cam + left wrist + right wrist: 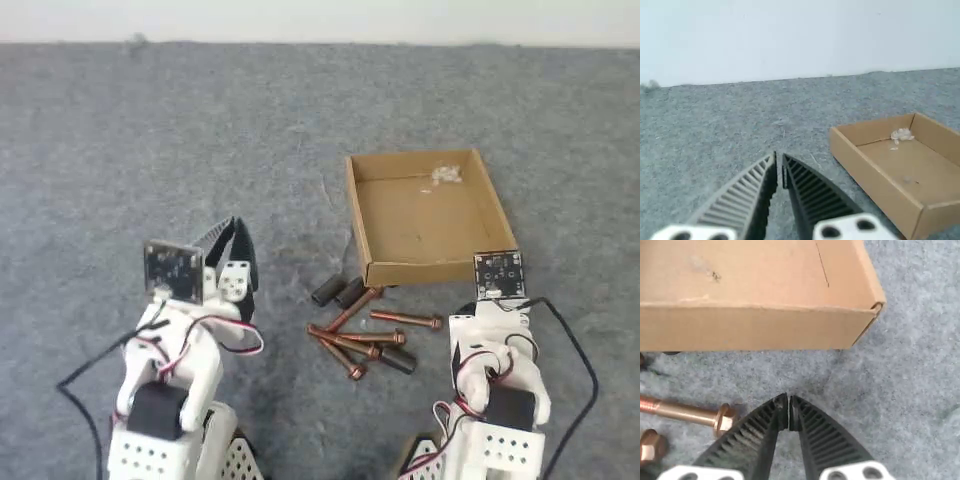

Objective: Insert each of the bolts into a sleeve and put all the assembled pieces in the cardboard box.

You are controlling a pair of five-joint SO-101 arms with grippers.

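The open cardboard box (420, 270) lies right of centre on the grey carpet, holding only a few white crumbs (447, 175). Several copper bolts (405, 319) lie in a loose heap just in front of it. Two black sleeves (325, 292) rest by the box's near left corner and a third sleeve (398, 360) sits at the heap's right. My left gripper (232, 228) is shut and empty, left of the heap; its shut tips (779, 161) point to the back, past the box's left side. My right gripper (789, 403) is shut and empty, just short of the box wall (755, 327), with a bolt (685, 412) beside it.
Grey carpet (180, 130) stretches to a white wall at the back. Both arm bases and their cables stand at the near edge. Bare carpet lies left of and behind the box.
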